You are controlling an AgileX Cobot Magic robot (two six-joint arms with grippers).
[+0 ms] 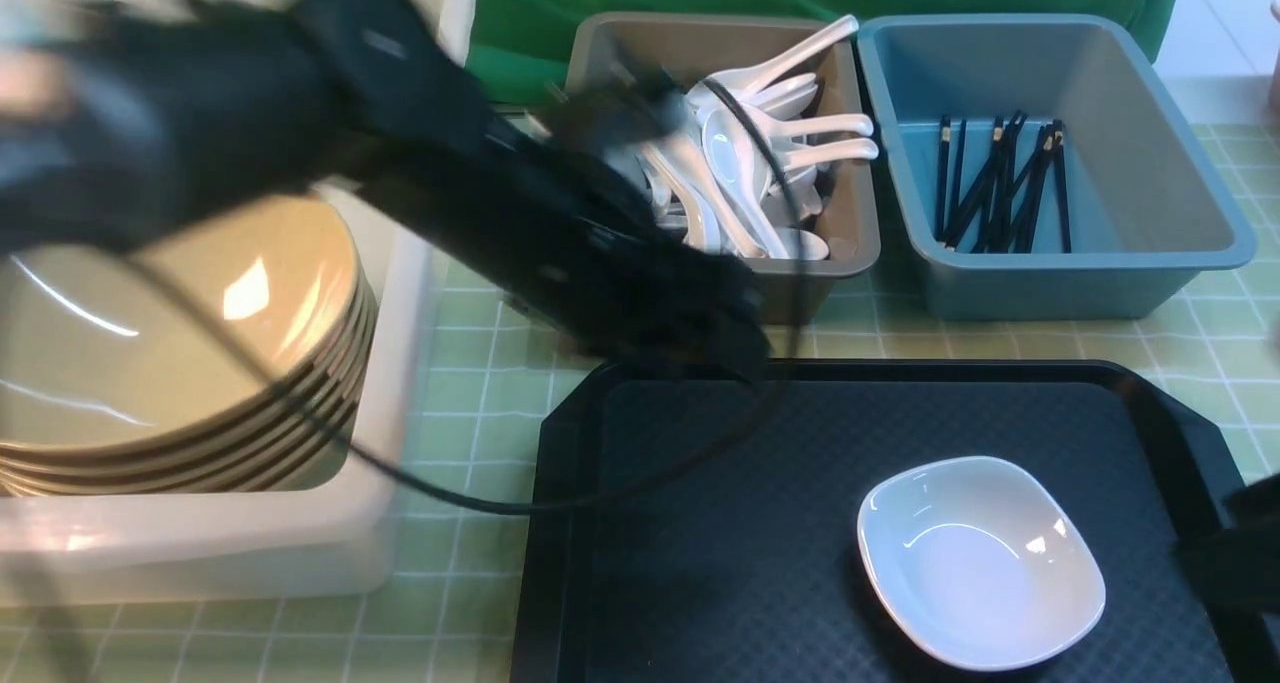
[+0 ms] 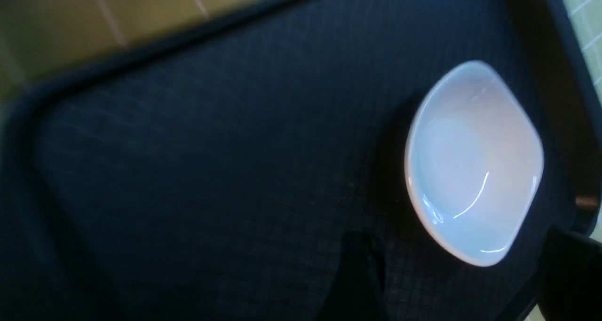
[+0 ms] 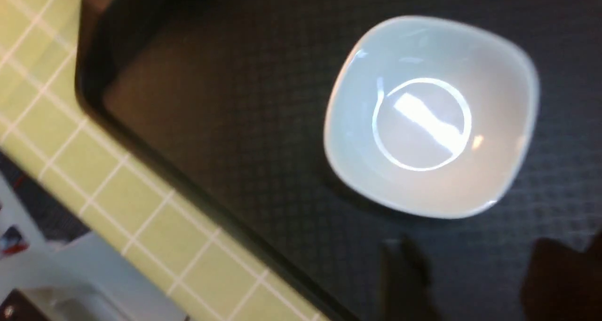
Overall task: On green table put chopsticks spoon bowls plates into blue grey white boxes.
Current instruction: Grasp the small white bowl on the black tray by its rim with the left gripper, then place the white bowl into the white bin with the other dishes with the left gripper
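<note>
Sitting stacked in white box [image 1: 200, 553] at left of counter [image 1: 480, 383]: tan bowls [image 1: 180, 343]. Next, left claw [image 1: 700, 333], blurred, over black tray [image 1: 700, 563], fingers spread and empty. Then spoons [image 1: 770, 153] heaped in grey box [image 1: 650, 48]; chopsticks [image 1: 1000, 188] in blue box [image 1: 1150, 193]. One white plate [image 1: 980, 563] on tray, near right claw [image 3: 475, 255], parted, holding nothing.

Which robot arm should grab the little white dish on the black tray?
Right. The right gripper sits just beside the small glossy white dish on the black textured tray; the left gripper hangs farther off, at the tray's far edge.
</note>
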